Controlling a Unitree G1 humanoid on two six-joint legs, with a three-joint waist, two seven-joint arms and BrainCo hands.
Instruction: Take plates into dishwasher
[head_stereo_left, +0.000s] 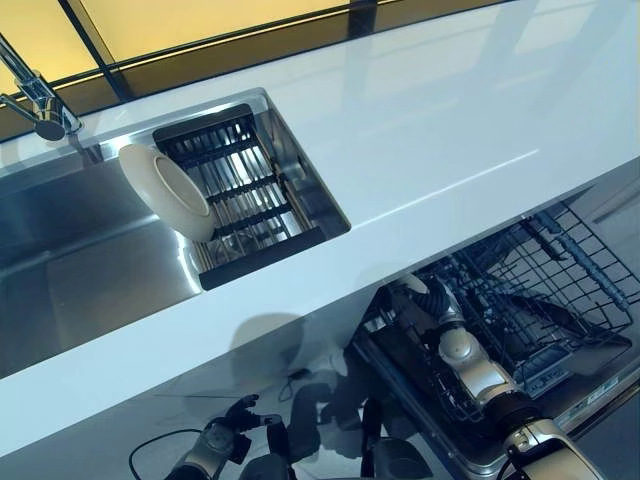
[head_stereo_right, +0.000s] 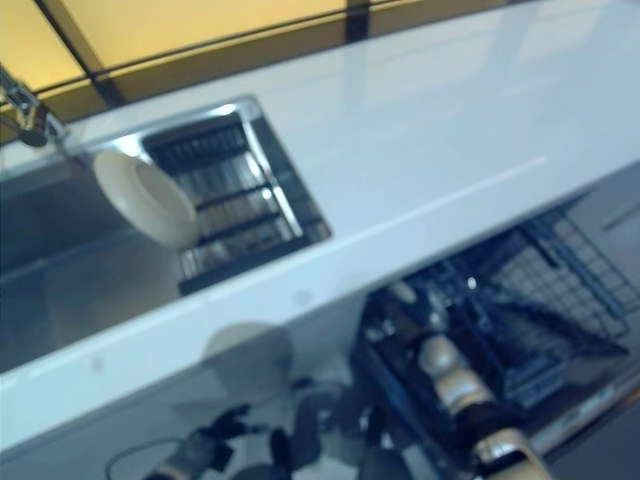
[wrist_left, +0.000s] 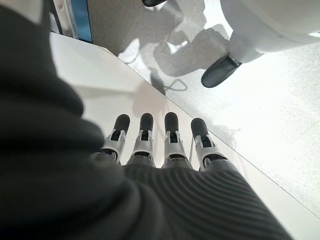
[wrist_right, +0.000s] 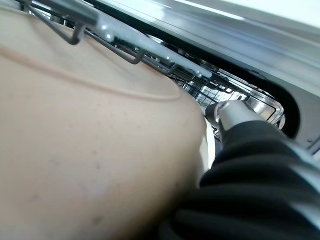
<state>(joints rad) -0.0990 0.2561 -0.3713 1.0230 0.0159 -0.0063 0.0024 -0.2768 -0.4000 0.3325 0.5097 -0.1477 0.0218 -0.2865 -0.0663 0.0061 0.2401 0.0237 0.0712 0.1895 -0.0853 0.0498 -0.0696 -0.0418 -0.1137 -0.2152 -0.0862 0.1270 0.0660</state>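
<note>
While one cream plate stands tilted on edge at the left side of the black drying rack in the steel sink, a second plate is down at the dishwasher. Right wrist view: that second plate's beige face fills most of the frame, pressed close against the right hand, its edge up against the wire of the lower rack. Only a silver thumb and the dark ribbed cover show beside it; thumb lies along the plate's rim, other fingers hidden behind the plate, so whether they clasp it I cannot tell. From the head views the right arm reaches under the white countertop into the pulled-out rack.

Left hand hangs low, beneath the counter's front edge, well apart from both plates. Its fingers run straight, side by side, holding nothing, tips pointing at the white cabinet front.

Faucet at the sink's far left corner.
</note>
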